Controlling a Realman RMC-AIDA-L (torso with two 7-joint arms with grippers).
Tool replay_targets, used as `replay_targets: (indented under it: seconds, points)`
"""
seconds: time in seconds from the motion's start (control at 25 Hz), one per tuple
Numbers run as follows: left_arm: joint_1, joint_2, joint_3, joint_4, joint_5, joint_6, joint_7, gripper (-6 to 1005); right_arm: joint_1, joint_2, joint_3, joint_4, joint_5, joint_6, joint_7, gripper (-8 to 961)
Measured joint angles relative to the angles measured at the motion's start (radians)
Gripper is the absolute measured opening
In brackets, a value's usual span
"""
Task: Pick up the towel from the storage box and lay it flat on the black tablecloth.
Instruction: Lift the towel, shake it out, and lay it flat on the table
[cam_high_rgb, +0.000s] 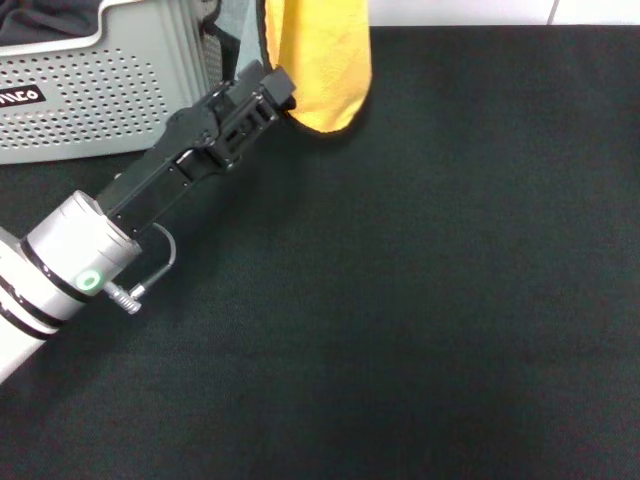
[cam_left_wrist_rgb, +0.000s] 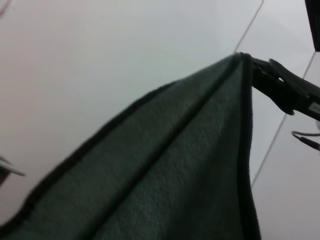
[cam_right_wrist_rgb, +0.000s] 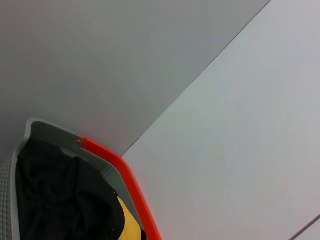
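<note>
Fingers of the left gripper (cam_high_rgb: 282, 92) are part open at the towel (cam_high_rgb: 320, 60), hanging long-axis down just beyond them over the black tablecloth (cam_high_rgb: 420, 300); right gripper's holding its corner.

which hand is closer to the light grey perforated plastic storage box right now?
Left. The left hand hangs just beside the storage box, at the yellow-orange towel. The right hand appears only far off, in the left wrist view.

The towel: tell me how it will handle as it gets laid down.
The towel hangs in a loose, curved drape over the black tablecloth near the left gripper, so it is probably floppy and light. It will likely fold on itself when lowered. The left wrist view shows it sagging from a held corner, so spreading may take two grips.
</note>
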Motion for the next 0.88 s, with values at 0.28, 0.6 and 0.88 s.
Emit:
replay_targets:
  seconds: [0.28, 0.6, 0.88]
  points:
    - [0.011, 0.001, 0.001, -0.002, -0.011, -0.001, 0.001, 518, 0.001, 0.0, 0.0, -0.002, 0.0, 0.0, 0.001, 27]
    - [0.01, 0.004, 0.008, -0.002, 0.004, -0.002, 0.019, 453, 0.001, 0.0, 0.0, -0.014, 0.0, -0.001, 0.001, 29]
    - [0.007, 0.005, 0.012, -0.002, 0.009, -0.003, 0.021, 82, -0.004, 0.002, -0.003, -0.026, 0.01, -0.008, 0.001, 30]
